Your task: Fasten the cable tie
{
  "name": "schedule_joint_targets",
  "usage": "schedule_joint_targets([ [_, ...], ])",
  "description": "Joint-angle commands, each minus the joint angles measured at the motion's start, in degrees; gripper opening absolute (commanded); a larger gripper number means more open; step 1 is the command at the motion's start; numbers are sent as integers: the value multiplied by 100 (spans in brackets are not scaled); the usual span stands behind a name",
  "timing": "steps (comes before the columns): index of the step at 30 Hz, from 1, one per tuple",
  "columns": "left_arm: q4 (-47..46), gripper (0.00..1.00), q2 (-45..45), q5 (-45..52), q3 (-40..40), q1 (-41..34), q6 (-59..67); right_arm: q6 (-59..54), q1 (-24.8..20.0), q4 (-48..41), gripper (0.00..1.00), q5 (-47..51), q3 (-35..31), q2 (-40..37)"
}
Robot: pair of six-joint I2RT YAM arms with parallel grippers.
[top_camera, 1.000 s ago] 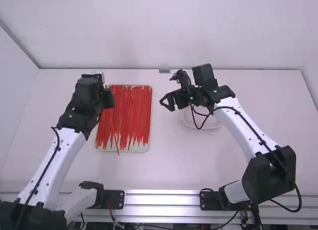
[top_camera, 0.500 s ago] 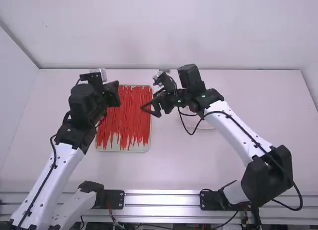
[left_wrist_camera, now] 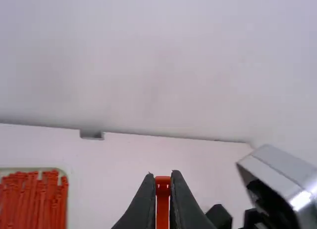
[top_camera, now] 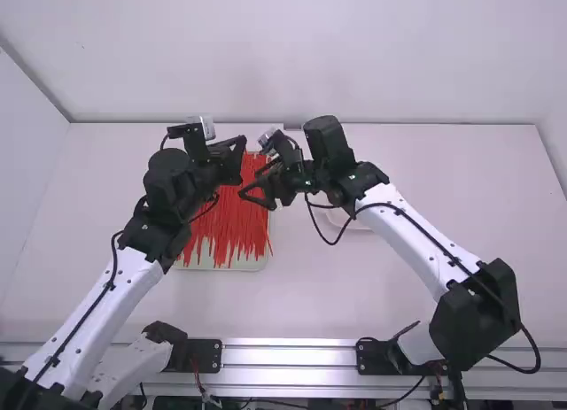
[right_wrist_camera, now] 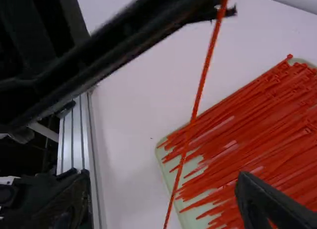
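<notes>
My left claw (left_wrist_camera: pixel 162 178) is clenched on one red cable tie (left_wrist_camera: pixel 162 206), high over the far end of the tray (top_camera: pixel 226 265) of spare ties (top_camera: pixel 235 224). My right claw (top_camera: pixel 257 190) gapes just right of it, crowding that end. A white dish (top_camera: pixel 347 222) sits farther right.

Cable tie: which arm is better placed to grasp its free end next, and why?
Right, probably. The left gripper is shut on one end of the cable tie, so it is occupied. The right gripper is open and close by, facing the hanging strand.
</notes>
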Motion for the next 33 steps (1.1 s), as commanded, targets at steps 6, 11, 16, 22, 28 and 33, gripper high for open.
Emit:
schedule_joint_targets([
  [6, 0, 2, -90, 175, -59, -35, -133, 166, 2, 11, 35, -74, 149, 26],
  [11, -28, 2, -111, 184, -59, -68, -127, 313, 2, 7, 19, -59, 149, 26],
  [16, -59, 2, -116, 166, -59, -68, -129, 313, 0, -9, 0, -55, 149, 26],
  [22, -219, 12, -116, 205, 31, -22, 42, 0, -33, -11, 0, -79, 151, 26],
  [28, -953, 46, -173, 232, 498, 232, 487, -225, -352, -188, 0, -142, 149, -177],
  [33, -1300, 60, -203, 1056, 1099, 511, 1287, -557, -831, -212, 0, -481, 149, -476],
])
